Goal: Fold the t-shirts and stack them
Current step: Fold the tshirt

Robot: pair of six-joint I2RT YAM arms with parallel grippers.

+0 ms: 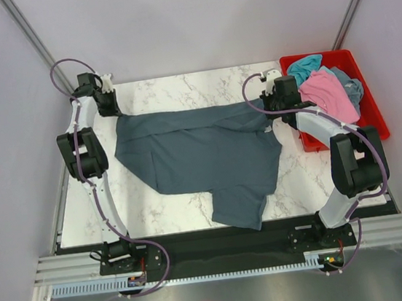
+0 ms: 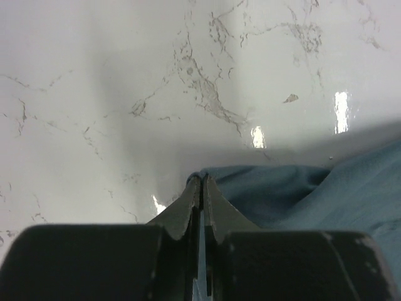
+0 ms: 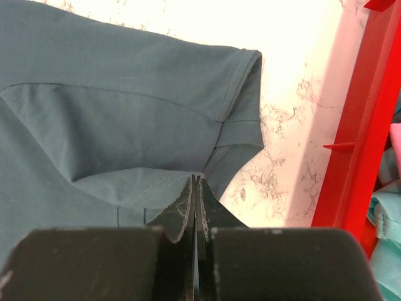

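On my left, the left tool (image 2: 200, 179) sits low at the far left corner of the marble surface (image 1: 178, 87). Its two fingers are pressed together with only a hairline gap, and they pinch a bunched edge of the dark blue shirt (image 1: 201, 154) right at their tips. From that corner the shirt runs across the middle of the surface, mostly flat with some folds and creases. One part reaches toward me, and its end hangs past the near edge of the surface over the black base rail.

Further right, the right tool (image 3: 196, 180) is at the shirt's far right corner. Its fingers are likewise squeezed tight, gripping the cloth just beside a short sleeve that lies flat with its hem turned toward the red bin (image 1: 372, 111). The wrist view shows a strip of bare marble between that sleeve and the bin's wall.

The bin stands at the far right of the surface. Inside it, a pink shirt (image 1: 330, 94) lies crumpled on top. A teal shirt (image 1: 306, 65) is bundled at the far end, and I can see some grey-blue cloth beside the pink.
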